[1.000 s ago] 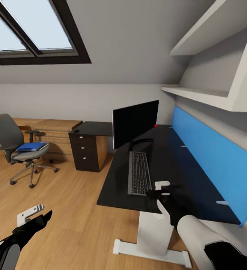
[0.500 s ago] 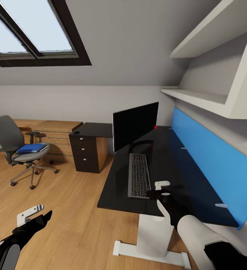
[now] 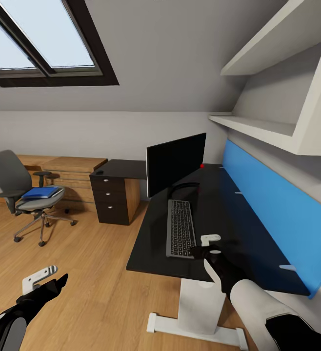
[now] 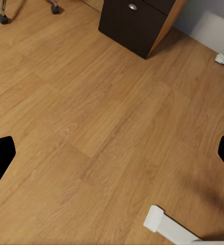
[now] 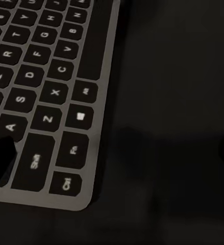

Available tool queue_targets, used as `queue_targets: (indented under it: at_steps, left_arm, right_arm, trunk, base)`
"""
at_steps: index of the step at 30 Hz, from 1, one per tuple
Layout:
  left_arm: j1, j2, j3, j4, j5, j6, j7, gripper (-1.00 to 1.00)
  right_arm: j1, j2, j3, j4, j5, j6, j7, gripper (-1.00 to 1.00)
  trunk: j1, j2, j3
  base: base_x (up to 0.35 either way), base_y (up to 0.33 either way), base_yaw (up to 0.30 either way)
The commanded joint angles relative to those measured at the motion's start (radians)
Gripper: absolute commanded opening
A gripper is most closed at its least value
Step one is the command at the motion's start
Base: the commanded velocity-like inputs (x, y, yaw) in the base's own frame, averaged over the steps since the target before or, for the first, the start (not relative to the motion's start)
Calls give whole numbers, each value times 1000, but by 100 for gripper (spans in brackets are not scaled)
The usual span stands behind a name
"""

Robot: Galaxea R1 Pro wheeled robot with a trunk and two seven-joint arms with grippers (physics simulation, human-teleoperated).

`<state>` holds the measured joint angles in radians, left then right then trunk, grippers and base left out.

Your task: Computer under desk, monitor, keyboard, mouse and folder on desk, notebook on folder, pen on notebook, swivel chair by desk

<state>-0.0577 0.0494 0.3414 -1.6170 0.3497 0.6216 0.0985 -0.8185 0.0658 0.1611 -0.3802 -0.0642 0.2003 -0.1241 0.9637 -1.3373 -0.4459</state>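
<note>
The black-topped desk (image 3: 214, 209) carries the monitor (image 3: 175, 163), and the silver keyboard (image 3: 181, 226) lies in front of it. My right gripper (image 3: 207, 246) hovers open just over the keyboard's near right corner (image 5: 66, 153), with that corner and bare desk top (image 5: 168, 127) between its fingers. Far left, the grey swivel chair (image 3: 14, 187) stands on the floor with the blue folder (image 3: 41, 191) on its seat. My left gripper (image 3: 50, 279) hangs open and empty above the wooden floor (image 4: 112, 127). The computer, mouse, notebook and pen are hidden or too small to tell.
A black drawer unit (image 3: 112, 197) (image 4: 137, 20) ends the desk's far wing, with low light-wood cabinets (image 3: 75, 168) beside it. A blue back panel (image 3: 277, 204) and white shelves (image 3: 258, 124) line the wall at the right. The desk's white foot (image 3: 194, 329) (image 4: 165, 227) rests on the floor.
The whole view has shifted very slightly since a second ago. Both arms and the things on the desk and chair stay where they were.
</note>
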Motion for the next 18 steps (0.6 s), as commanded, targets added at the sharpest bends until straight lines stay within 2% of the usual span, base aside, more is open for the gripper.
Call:
queue_targets:
  at_steps: [1, 18]
  left_arm:
    - [-1, 0, -1, -1, 11, 5, 9, 100]
    - [-1, -2, -3, -2, 11, 2, 6, 100]
  right_arm:
    - [-1, 0, 9, -2, -7, 6, -7, 100]
    - [-1, -3, 7, -7, -6, -55, -9, 100]
  trunk:
    - [0, -1, -1]
    - [0, -1, -1]
  base:
    - [0, 0, 0]
    - [14, 0, 0]
